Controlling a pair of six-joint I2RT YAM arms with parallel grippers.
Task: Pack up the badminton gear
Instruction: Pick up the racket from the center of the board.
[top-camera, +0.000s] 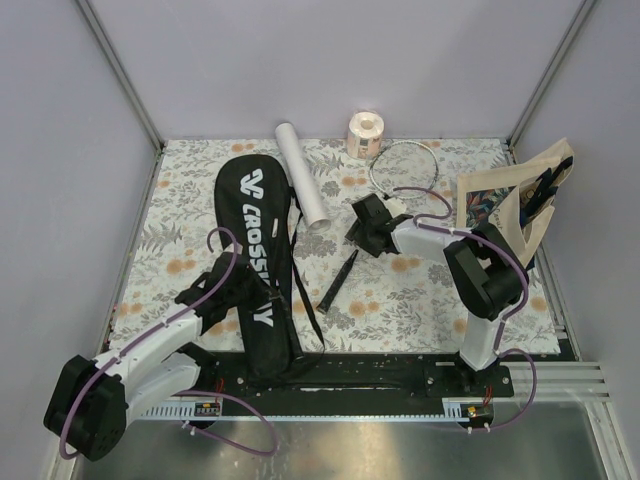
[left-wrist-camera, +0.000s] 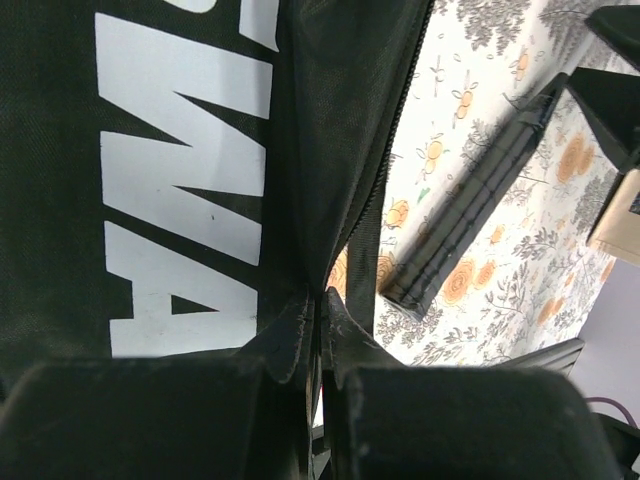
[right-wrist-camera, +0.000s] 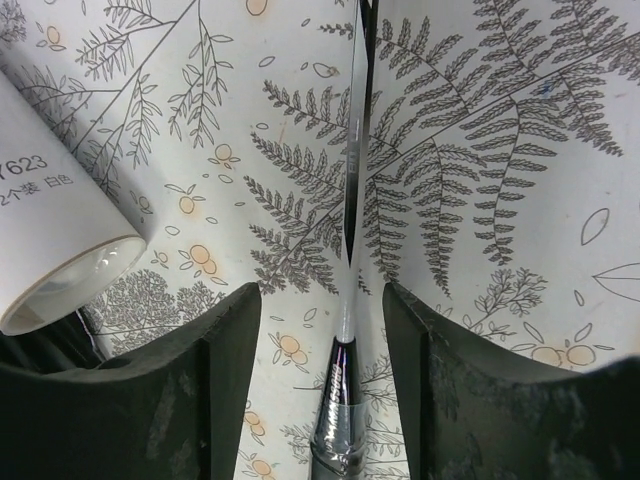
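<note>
The black racket bag (top-camera: 255, 255), lettered "CROSSWAY", lies lengthwise on the left of the table. My left gripper (top-camera: 232, 288) is shut on the bag's open edge (left-wrist-camera: 300, 200), with the fabric pinched between the fingertips (left-wrist-camera: 320, 305). One racket lies to the right, its head (top-camera: 405, 165) at the back and its black handle (top-camera: 340, 280) (left-wrist-camera: 480, 200) toward the front. My right gripper (top-camera: 366, 226) (right-wrist-camera: 322, 295) is open, its jaws either side of the racket shaft (right-wrist-camera: 346, 300) without touching it. The white tube (top-camera: 303, 188) (right-wrist-camera: 50, 250) lies beside the bag. No second racket shows.
A small pinkish paper roll (top-camera: 366, 132) stands at the back edge. A beige printed tote bag (top-camera: 515, 200) stands at the right edge. The bag's black strap (top-camera: 305, 300) trails over the floral tablecloth (top-camera: 420, 290). Walls enclose the table on three sides.
</note>
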